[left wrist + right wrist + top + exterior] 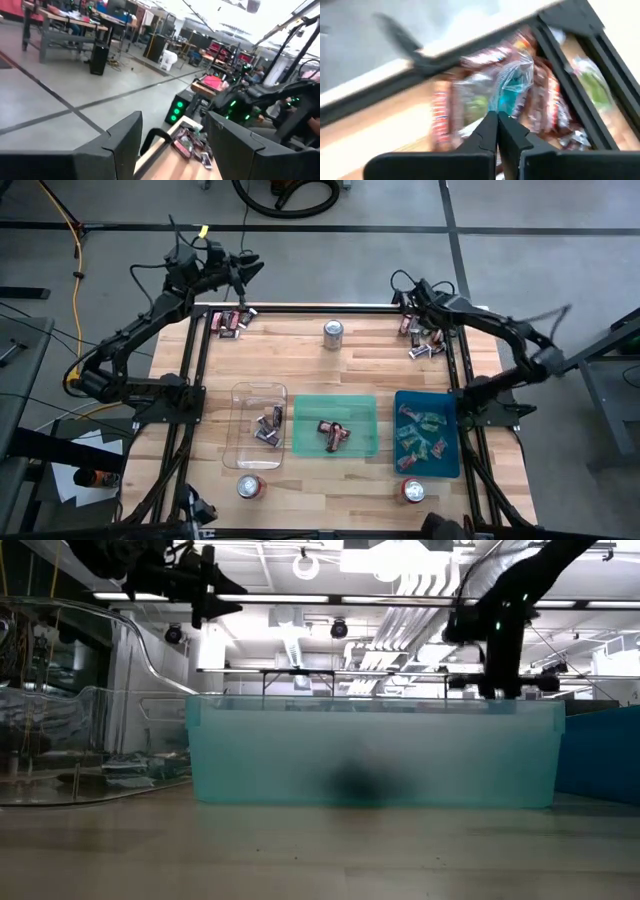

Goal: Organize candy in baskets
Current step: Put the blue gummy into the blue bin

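Observation:
Candy lies in two piles at the table's far edge, one at the left (228,322) and one at the right (422,342). More candy sits in the clear basket (240,395), the green basket (360,408) and the teal-blue basket (448,405), which stand in a row near the front. My right gripper (497,120) hangs over the right pile (470,100), slanting down, shut on a clear-and-teal wrapped candy (512,82). My left gripper (172,145) is raised above the far left corner (245,272), level, open and with nothing between its fingers. My right gripper pinches the candy's crinkled wrapper end (496,106) between its two fingertips. The fingers come from above, slanting down toward the far edge. The candy stands out beyond the fingertips over the pile; I cannot tell whether it is clear of the other sweets.
Three drink cans stand on the table: one at far centre (332,332), two near the front edge (250,486) (412,491). A black metal frame (190,360) runs along the table's sides and far edge. Bare wood lies between the piles and the baskets.

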Motion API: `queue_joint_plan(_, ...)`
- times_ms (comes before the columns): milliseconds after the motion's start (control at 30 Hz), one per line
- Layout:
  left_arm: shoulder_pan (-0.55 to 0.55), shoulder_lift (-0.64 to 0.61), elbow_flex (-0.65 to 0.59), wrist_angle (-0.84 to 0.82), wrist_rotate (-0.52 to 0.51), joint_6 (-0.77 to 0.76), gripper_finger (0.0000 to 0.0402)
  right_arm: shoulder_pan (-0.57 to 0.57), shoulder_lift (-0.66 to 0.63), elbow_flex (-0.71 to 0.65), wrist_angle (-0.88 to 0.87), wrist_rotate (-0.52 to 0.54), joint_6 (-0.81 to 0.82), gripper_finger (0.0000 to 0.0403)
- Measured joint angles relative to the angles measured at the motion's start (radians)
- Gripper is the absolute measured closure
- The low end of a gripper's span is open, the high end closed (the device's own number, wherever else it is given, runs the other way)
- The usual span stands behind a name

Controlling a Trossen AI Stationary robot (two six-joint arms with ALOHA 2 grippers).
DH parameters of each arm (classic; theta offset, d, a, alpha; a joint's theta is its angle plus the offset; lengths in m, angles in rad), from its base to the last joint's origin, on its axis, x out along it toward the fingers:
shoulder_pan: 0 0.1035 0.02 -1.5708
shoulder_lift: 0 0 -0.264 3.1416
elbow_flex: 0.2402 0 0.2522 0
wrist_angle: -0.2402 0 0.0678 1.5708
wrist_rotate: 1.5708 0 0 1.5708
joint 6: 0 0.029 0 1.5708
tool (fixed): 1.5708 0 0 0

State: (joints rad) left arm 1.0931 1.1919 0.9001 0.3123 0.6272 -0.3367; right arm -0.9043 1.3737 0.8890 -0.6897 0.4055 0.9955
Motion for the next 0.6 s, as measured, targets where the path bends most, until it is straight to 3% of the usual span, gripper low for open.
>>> queue_joint_plan(167, -0.026, 0.001, 0.0, 0.001, 0.041, 0.0, 0.0198, 0.106, -0.173, 0.0, 0.172, -0.046, -0.243, 0.0402)
queue_joint_plan(333, -0.104, 0.001, 0.0, 0.002, 0.073, 0.0, 0.0198, 0.232, -0.276, 0.0, 0.429, -0.295, -0.459, 0.0402)
queue_joint_plan(500, -0.294, 0.001, 0.0, 0.007, 0.101, 0.001, 0.0198, 0.391, -0.302, 0.0, 0.589, -0.446, -0.571, 0.0402)
queue_joint_plan(600, -0.446, 0.001, 0.0, 0.006, 0.049, 0.055, 0.0198, 0.498, -0.3, 0.0, 0.645, -0.491, -0.611, 0.0403)
